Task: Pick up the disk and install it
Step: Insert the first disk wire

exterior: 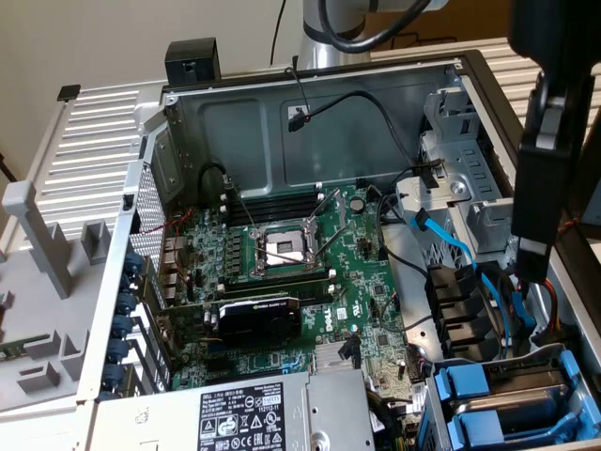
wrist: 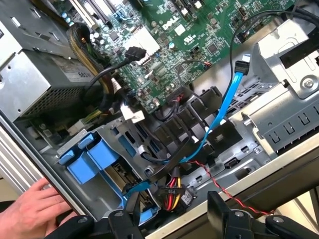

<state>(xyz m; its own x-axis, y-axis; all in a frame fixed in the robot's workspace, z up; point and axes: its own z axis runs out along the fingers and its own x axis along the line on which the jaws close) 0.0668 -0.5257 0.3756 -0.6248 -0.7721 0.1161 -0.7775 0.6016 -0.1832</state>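
"Wrist view first, nearest thing outward: how is my claw?"

"Your gripper [wrist: 172, 226] has its two black fingers [wrist: 122, 224] spread wide, with nothing between them and nothing touched. It hangs over the case's long metal rim [wrist: 279, 169], tipped in toward the drive end."

"Anything close by?"

"A person's hand [wrist: 30, 209] rests on the case's edge, just beside the drive cage [wrist: 117, 137]."

"Where's the disk?"

"The disk [wrist: 87, 162] sits in that cage, marked by its blue carrier. Its metal face is mostly hidden. It lies past your fingers and well apart from them. In the exterior view it's at the case's five o'clock corner."

"And my arm's pose from outside?"

"Your gripper's dark body hangs from one o'clock down to three o'clock, tilted, over the rim and above the black bays [exterior: 460, 305]."

"Going farther in?"

"A bundle of red, yellow and black wires [wrist: 172, 191] lies just beyond your fingers. Then a blue data cable [wrist: 227, 99] rises toward the metal bracket. Beyond it is the green motherboard [wrist: 164, 55]. The silver power supply [exterior: 272, 413] sits at six o'clock in the exterior view, with the processor socket [exterior: 282, 246] near the centre. Farthest, at twelve o'clock, a loose black cable [exterior: 299, 117] dangles against the case's back wall."
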